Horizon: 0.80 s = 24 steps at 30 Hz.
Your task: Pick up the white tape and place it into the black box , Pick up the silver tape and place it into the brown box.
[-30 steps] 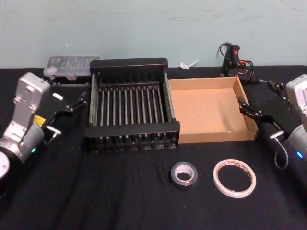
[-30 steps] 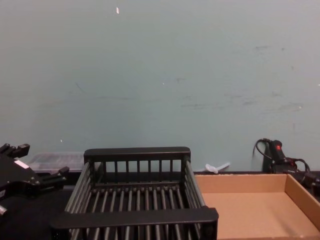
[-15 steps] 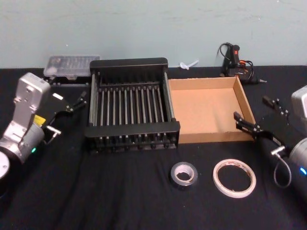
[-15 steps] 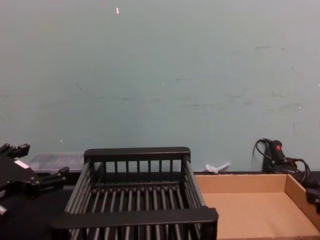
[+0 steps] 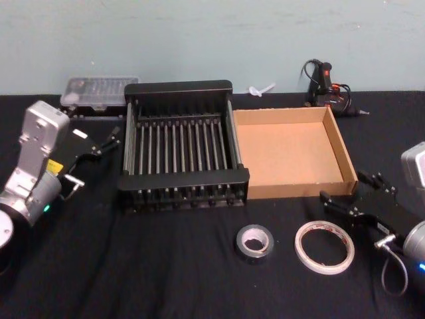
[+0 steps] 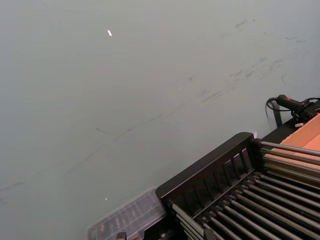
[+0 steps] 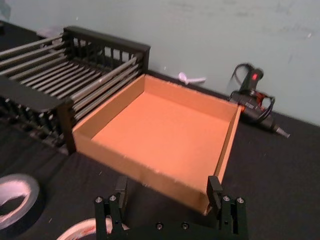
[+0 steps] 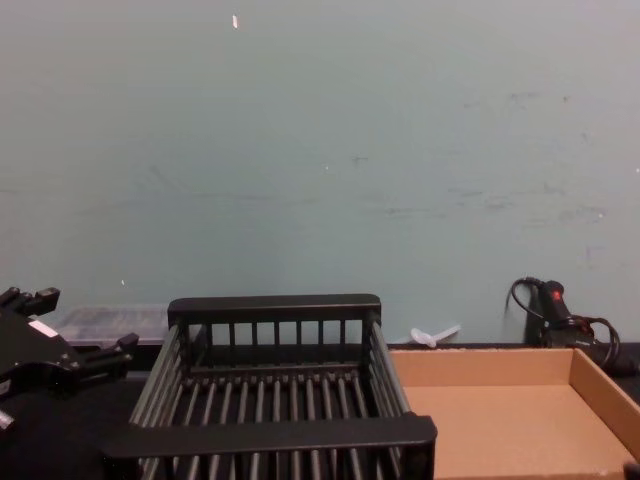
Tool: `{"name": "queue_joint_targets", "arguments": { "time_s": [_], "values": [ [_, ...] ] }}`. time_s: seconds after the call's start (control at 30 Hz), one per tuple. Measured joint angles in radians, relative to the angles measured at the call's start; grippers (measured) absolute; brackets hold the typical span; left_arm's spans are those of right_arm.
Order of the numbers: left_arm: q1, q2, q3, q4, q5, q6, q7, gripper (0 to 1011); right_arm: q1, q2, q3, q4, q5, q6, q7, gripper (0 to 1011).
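Clear plastic case [image 5: 98, 92], black glue gun [image 5: 323, 81], black tablecloth [image 5: 166, 259]

A black-draped counter [image 5: 166, 266] carries the black box [image 5: 179, 193] centre, brown box [image 5: 342, 149] right, silver tape [image 5: 254, 242] and white tape [image 5: 324, 247] lower right.

The right gripper [image 5: 348, 199] is the one thing that changes. One second ago it sits at the right edge of the head frame, level with the middle of the brown box's [image 5: 339, 143] right wall, its fingers almost touching that wall. Half a second ago it is lower, beside the box's near right corner. Now it is lower again, in the lower right of the frame, past the box's front wall and just right of the white tape [image 5: 324, 247], with its fingers spread apart. In the chest view, the dark gripper part seen half a second ago at the right edge is gone.
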Motion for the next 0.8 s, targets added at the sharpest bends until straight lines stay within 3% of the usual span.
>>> {"name": "queue_joint_targets", "arguments": {
  "time_s": [0.47, 0.8],
  "values": [
    [0.000, 0.000, 0.000, 0.000, 0.000, 0.000, 0.000, 1001, -0.095, 0.024, 0.044, -0.073, 0.024, 0.126, 0.030, 1002],
    [0.000, 0.000, 0.000, 0.000, 0.000, 0.000, 0.000, 1001, -0.116, 0.028, 0.057, -0.091, 0.022, 0.209, 0.045, 1002]
  ]
}}
